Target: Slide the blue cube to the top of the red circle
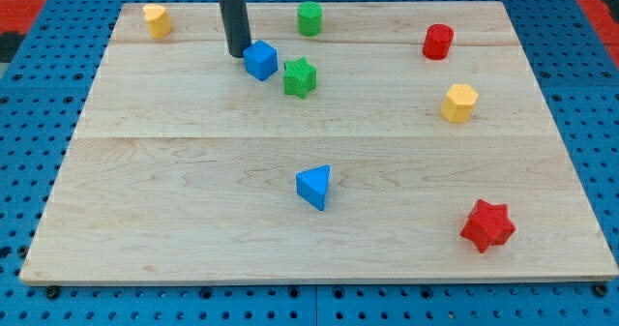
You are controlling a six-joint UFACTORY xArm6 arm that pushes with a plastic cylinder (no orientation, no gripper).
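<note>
The blue cube (260,60) sits near the view's top, left of centre. My tip (238,53) is right at the cube's left side, touching or almost touching it. The red circle, a short red cylinder (437,42), stands at the view's top right, far to the right of the cube. A green star (300,77) lies just right of and slightly below the blue cube, between it and the red cylinder.
A green cylinder (309,18) is at the top centre. A yellow block (156,20) is at the top left, a yellow hexagon (459,103) at the right. A blue triangle (314,187) is mid-board, a red star (486,225) at the bottom right. The wooden board (145,191) rests on blue pegboard.
</note>
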